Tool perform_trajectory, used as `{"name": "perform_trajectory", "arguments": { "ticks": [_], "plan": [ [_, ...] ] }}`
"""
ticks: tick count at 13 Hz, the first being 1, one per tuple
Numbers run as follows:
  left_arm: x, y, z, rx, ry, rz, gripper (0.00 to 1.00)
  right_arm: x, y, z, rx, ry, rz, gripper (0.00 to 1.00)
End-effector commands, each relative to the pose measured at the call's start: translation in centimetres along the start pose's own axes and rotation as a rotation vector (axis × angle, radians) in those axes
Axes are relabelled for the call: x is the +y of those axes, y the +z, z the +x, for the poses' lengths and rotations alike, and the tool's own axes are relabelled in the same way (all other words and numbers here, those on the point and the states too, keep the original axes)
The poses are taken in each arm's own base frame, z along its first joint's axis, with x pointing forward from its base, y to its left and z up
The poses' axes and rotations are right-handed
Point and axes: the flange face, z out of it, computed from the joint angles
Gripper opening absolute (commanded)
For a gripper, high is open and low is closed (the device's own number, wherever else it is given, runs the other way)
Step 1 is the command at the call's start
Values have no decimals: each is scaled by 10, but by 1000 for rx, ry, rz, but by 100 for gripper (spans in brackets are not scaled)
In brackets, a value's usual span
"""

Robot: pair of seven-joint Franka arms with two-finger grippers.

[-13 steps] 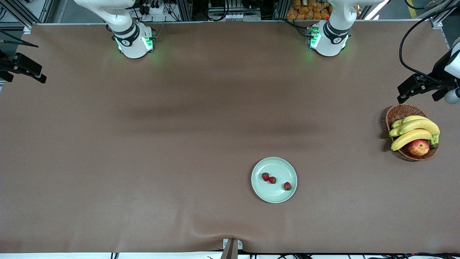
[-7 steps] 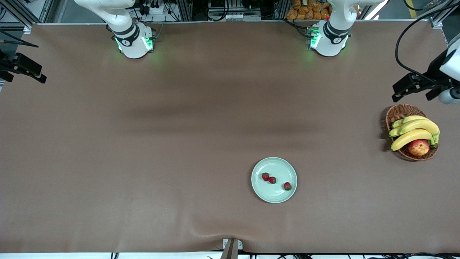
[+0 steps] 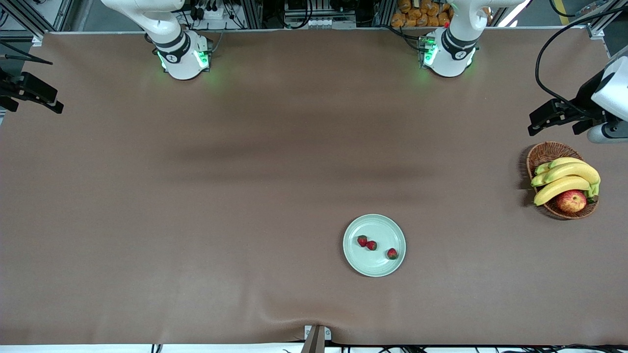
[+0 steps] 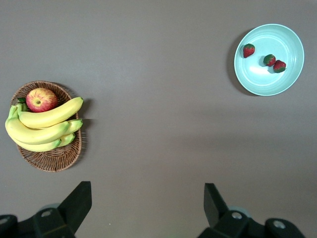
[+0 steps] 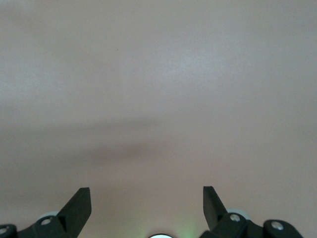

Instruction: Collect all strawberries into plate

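Lower centre of the front view: three strawberries (image 3: pixel 371 245) sit in the plate (image 3: pixel 374 225) on the bench (image 3: pixel 196 196). At the right edge, a basket (image 3: pixel 544 153) of bananas (image 3: pixel 564 179). Above it hangs the left claw (image 3: pixel 535 126), spread open and empty. Upper left edge, the right claw (image 3: pixel 55 106) waits, fingers apart.

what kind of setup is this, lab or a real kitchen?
Most likely a robotics lab bench: a table under brown cloth, aluminium framing and cabling along the arms' bases. Props only: three strawberries on a plate, fruit in a wicker basket. Both grippers, left gripper and right gripper, are parked open.
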Motion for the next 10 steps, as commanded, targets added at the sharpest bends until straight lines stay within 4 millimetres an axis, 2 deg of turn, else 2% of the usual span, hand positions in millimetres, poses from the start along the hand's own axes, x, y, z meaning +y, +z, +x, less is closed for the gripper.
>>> {"name": "perform_trajectory", "arguments": {
  "ticks": [1,10],
  "plan": [
    [-3,0,3,-13,9,-21,100,-2,-4,1,2,9,-20,100],
    [2,-3,2,-8,7,-11,100,-2,-4,1,2,11,-18,100]
  ]
}}
